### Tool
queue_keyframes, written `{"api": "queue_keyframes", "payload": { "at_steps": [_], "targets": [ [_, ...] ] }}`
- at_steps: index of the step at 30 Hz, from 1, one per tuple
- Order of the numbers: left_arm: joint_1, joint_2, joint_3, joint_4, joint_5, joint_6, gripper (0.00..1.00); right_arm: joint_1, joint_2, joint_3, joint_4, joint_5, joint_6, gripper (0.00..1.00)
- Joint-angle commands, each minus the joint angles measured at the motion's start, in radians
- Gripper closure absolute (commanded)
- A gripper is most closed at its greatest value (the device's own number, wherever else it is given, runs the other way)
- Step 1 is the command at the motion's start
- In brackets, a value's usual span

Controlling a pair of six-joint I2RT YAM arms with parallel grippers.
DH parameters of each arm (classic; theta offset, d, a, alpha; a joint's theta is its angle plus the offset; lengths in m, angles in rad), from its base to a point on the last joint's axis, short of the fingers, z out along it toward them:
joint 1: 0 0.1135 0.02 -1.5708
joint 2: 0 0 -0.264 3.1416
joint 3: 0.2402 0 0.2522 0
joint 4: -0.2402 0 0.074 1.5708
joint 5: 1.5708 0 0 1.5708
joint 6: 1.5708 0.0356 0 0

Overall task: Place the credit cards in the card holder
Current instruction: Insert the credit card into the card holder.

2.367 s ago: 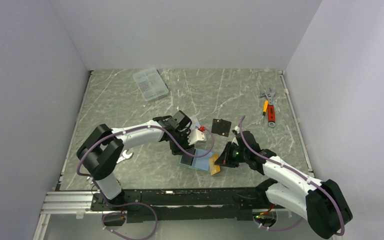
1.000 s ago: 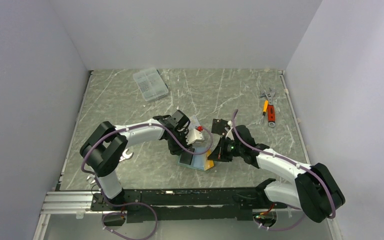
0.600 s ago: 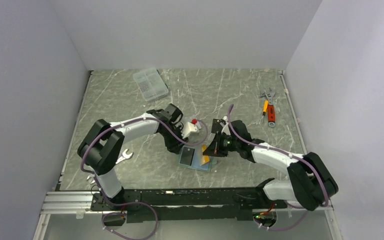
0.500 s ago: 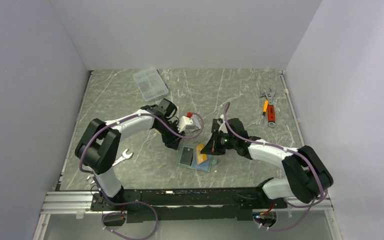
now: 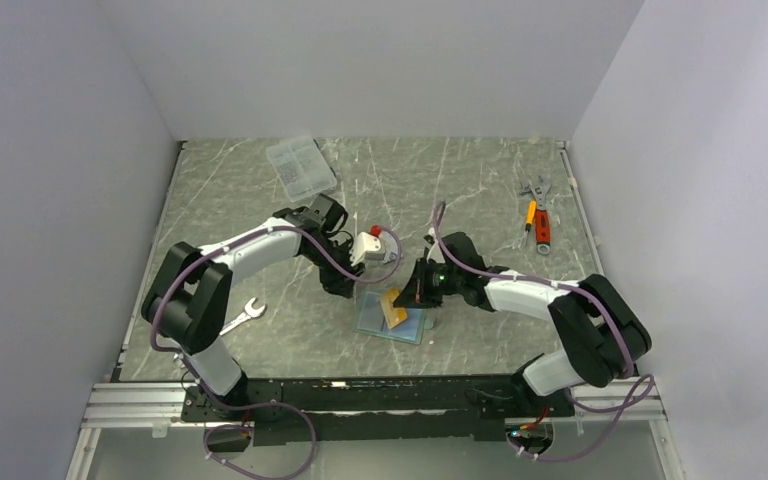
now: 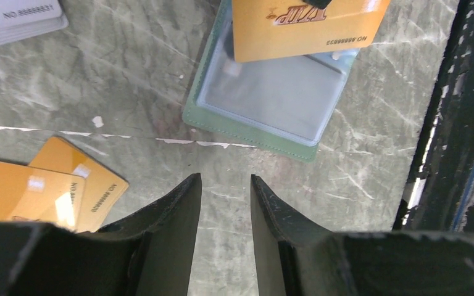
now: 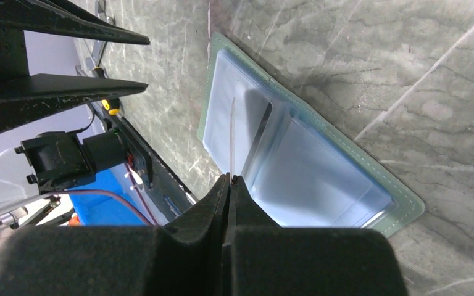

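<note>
Right claw (image 7: 229, 179) clenched on orange card (image 5: 393, 306), tilted over the open holder (image 5: 407, 329) (blue inside up) on near-centre desk (image 5: 480, 190); left claw (image 6: 225, 185) released, empty, hovering just far-left of holder, two spare orange cards (image 6: 31, 192) beside it.

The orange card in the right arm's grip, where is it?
Top view, near the middle: the orange card sits pinched in the right tool, over the open card holder.

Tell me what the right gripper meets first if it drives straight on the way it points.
The card holder: the right gripper, jaws shut on an orange card, points at its blue inside, so the card's edge would likely touch there first, near the fold. Depth is unclear.
</note>
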Motion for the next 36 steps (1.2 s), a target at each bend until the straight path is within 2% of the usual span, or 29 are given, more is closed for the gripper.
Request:
{"api": "queue_keyframes", "payload": {
  "at_steps": [1, 6, 10, 16, 22, 36],
  "targets": [
    [-0.004, -0.052, -0.013, 0.038, -0.043, 0.101, 0.59, -0.016, -0.053, -0.027, 0.007, -0.003, -0.017, 1.00],
    [-0.060, -0.061, -0.070, 0.137, -0.180, 0.170, 0.59, -0.033, -0.103, -0.099, 0.026, 0.015, -0.001, 1.00],
    [-0.123, -0.009, -0.075, 0.134, -0.248, 0.168, 0.61, -0.069, -0.123, -0.132, 0.030, 0.008, -0.002, 1.00],
    [-0.165, 0.030, -0.096, 0.156, -0.263, 0.120, 0.63, -0.082, -0.110, -0.153, 0.081, -0.019, 0.007, 1.00],
    [-0.205, 0.050, -0.092, 0.106, -0.256, 0.102, 0.66, -0.100, -0.087, -0.156, 0.110, -0.019, 0.001, 1.00],
    [-0.313, 0.034, -0.133, 0.069, -0.198, 0.013, 0.68, -0.152, -0.104, -0.123, 0.076, 0.004, -0.055, 1.00]
  ]
}}
